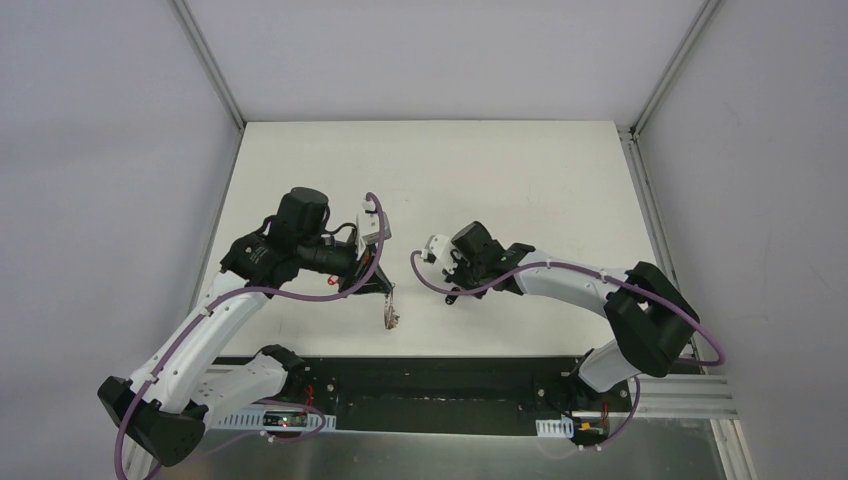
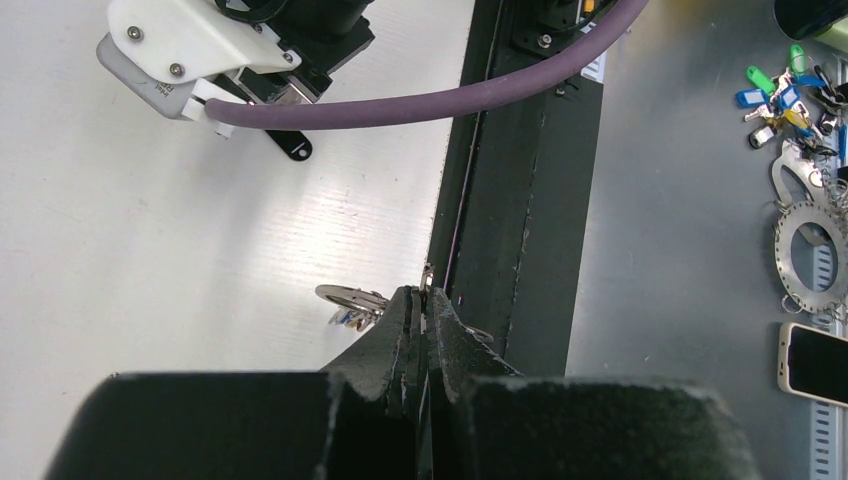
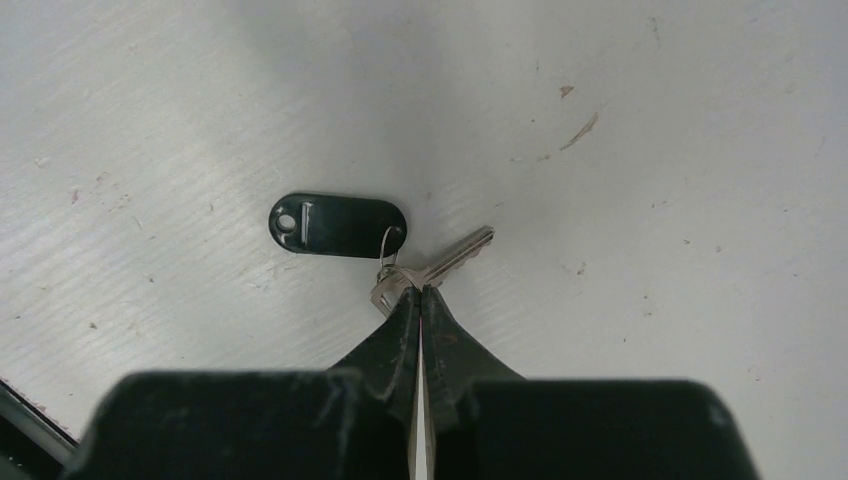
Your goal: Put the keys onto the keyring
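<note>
White table (image 1: pixel 500 170); past its black rail (image 2: pixel 520 200), loose tagged keys (image 2: pixel 790 95), 1 phone (image 2: pixel 815 362).

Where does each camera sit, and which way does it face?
Top external: above and behind the robot, looking down on the white table; the left arm and right arm show.
Left wrist: on the left arm, facing the table's near edge; the shut left gripper pinches the thin silver metal keyring.
Right wrist: on the right arm, looking straight down; the shut right gripper is empty, just above the small silver key with the black oval plastic tag.
Shared: both wrist views show that tag.
</note>
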Robot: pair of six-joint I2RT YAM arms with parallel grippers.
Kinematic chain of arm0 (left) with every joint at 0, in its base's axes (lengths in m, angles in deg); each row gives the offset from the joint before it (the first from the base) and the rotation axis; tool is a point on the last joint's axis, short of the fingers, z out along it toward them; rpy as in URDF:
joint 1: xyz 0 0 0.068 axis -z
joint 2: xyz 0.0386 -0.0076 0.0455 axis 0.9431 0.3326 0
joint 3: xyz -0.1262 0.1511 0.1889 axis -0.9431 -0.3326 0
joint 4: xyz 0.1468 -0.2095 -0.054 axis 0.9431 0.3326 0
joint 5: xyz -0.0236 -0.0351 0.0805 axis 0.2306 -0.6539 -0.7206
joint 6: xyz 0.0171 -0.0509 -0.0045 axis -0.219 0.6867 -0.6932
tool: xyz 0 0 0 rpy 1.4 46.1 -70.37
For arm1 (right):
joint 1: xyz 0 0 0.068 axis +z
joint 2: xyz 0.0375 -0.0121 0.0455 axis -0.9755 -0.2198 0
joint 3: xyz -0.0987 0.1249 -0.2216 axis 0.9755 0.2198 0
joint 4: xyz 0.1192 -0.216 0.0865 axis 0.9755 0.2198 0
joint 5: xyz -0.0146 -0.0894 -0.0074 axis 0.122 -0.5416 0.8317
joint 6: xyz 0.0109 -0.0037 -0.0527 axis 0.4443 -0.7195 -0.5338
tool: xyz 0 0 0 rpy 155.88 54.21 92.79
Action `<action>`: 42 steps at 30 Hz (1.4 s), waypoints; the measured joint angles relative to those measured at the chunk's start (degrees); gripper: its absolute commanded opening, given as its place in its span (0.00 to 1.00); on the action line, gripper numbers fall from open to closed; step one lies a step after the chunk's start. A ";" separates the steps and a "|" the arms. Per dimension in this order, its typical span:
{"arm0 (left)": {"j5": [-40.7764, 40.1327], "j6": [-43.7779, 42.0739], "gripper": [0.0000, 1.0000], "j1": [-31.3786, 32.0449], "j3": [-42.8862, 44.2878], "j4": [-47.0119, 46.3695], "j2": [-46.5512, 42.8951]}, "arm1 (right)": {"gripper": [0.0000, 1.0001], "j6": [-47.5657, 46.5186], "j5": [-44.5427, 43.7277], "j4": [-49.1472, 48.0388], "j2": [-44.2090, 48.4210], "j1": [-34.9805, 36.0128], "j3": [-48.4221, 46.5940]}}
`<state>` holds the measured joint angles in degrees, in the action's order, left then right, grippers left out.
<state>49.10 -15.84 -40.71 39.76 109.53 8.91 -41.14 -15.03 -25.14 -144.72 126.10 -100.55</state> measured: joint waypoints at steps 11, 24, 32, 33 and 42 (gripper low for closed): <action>-0.02 -0.13 0.00 0.00 0.00 0.26 0.00 | 0.07 1.53 3.17 1.20 0.02 0.00 0.00; -0.37 -0.35 0.00 0.00 0.00 0.37 0.00 | 0.13 2.67 5.68 2.08 0.02 0.00 -0.02; -1.20 -1.03 0.00 0.00 0.00 0.55 0.00 | 0.15 2.80 6.23 2.08 0.02 0.00 -0.02; -1.22 -1.09 0.00 0.00 0.00 0.55 0.00 | 0.15 2.80 6.45 2.08 0.02 0.00 -0.02; -1.42 -1.38 0.00 0.00 0.00 0.59 -0.39 | 0.16 2.75 8.28 2.16 0.02 0.00 -0.02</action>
<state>47.68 -17.22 -40.71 39.76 110.12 8.52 -38.39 -6.74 -22.98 -144.70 126.10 -100.58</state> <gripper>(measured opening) 0.011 0.163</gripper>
